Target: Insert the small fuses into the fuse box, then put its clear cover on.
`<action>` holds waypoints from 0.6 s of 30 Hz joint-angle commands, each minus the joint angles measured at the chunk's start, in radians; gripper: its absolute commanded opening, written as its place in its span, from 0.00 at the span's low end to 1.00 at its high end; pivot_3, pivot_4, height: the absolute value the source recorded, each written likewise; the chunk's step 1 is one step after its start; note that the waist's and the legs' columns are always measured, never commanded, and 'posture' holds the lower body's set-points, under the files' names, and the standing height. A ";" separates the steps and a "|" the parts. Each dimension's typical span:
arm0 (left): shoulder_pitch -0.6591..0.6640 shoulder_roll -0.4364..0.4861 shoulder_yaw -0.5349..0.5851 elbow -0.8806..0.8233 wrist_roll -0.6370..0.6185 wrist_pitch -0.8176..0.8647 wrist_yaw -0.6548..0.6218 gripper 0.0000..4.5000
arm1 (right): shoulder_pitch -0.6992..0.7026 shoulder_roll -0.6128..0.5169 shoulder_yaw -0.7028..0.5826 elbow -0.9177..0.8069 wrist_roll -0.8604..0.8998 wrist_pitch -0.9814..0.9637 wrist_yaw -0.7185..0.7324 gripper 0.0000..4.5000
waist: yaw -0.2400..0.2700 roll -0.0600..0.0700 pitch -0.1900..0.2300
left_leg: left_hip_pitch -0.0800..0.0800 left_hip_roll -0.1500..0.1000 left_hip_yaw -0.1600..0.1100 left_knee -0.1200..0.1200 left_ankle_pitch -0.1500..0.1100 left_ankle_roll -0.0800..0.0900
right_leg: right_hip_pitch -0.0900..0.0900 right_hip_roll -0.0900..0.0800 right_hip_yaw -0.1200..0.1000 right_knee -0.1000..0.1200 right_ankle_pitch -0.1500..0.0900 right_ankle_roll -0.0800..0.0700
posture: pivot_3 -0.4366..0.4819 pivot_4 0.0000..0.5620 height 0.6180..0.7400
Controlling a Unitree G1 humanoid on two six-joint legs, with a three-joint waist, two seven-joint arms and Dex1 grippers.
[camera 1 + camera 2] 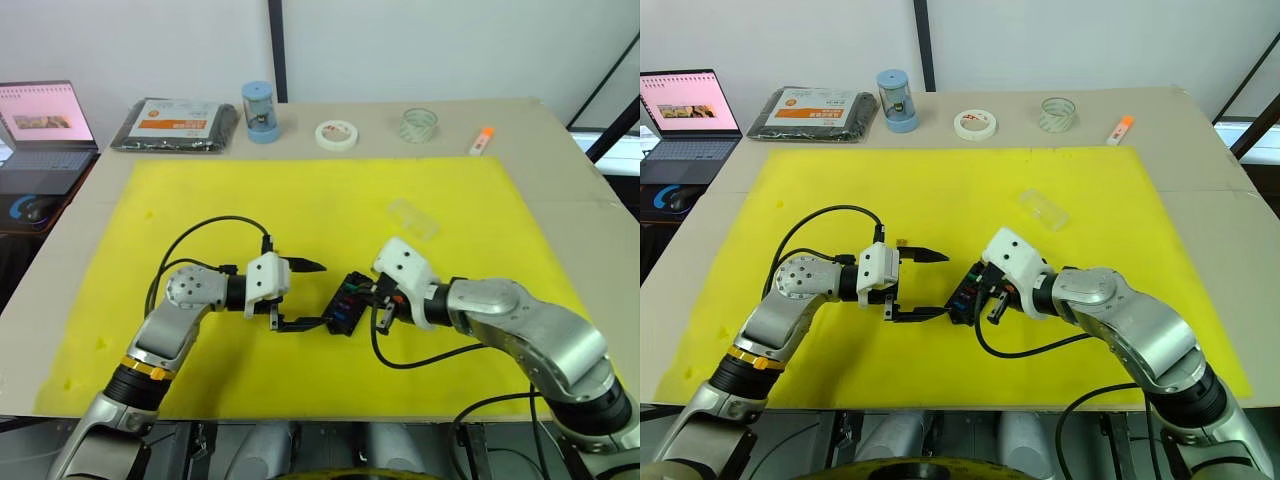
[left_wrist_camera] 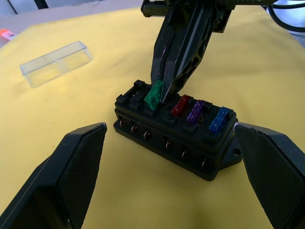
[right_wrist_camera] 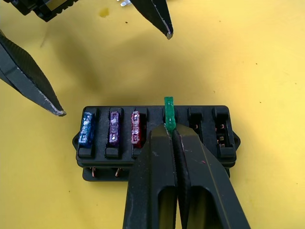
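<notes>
The black fuse box [image 1: 346, 304] lies on the yellow mat [image 1: 200, 200], between my two grippers. Blue [image 3: 87, 129], purple [image 3: 114, 128] and red [image 3: 136, 128] small fuses sit in one row of its slots. My right gripper [image 3: 171, 131] is shut on a green fuse [image 3: 169, 113], which stands tilted in the slot beside the red one. My left gripper [image 1: 312, 293] is open, one finger near the box's blue-fuse end and the other out over the mat, touching nothing. The clear cover [image 1: 412, 218] lies on the mat behind the right gripper, apart from the box.
Along the table's back edge stand a black packet with an orange label [image 1: 175, 125], a blue canister [image 1: 260, 112], a white tape roll [image 1: 336, 134], a clear tape roll [image 1: 418, 124] and an orange marker [image 1: 482, 141]. A laptop [image 1: 45, 130] sits off the table's left.
</notes>
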 commanded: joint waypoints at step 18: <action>-0.005 0.005 0.001 -0.025 -0.003 -0.007 0.002 1.00 | -0.009 -0.004 -0.005 -0.018 -0.003 -0.033 0.044 0.27 | 0.000 0.000 0.000 | 0.000 0.000 0.000 0.000 0.000 0.000 | 0.000 0.000 0.000 0.000 0.000 0.000 | 0.48 0.27 1.00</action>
